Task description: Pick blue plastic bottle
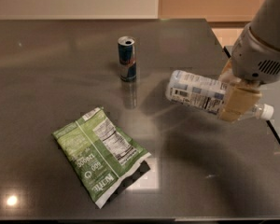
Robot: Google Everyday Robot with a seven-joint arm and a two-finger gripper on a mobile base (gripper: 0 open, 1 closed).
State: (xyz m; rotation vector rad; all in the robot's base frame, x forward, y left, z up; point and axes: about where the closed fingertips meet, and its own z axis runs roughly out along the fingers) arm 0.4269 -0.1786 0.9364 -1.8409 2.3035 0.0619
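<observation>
The blue plastic bottle [196,91] is clear, with a pale blue-and-white label and a white cap [267,111] pointing right. It hangs on its side above the dark table, at the right. My gripper [237,97] is shut around the bottle near its neck, with a tan finger [238,102] across the front. The grey arm reaches down from the upper right corner. The bottle's shadow lies on the table below it.
A small blue-and-silver drink can [127,59] stands upright at the table's middle back. A green snack bag [101,153] lies flat at the front left. The dark table's right edge [275,134] runs just below the bottle's cap.
</observation>
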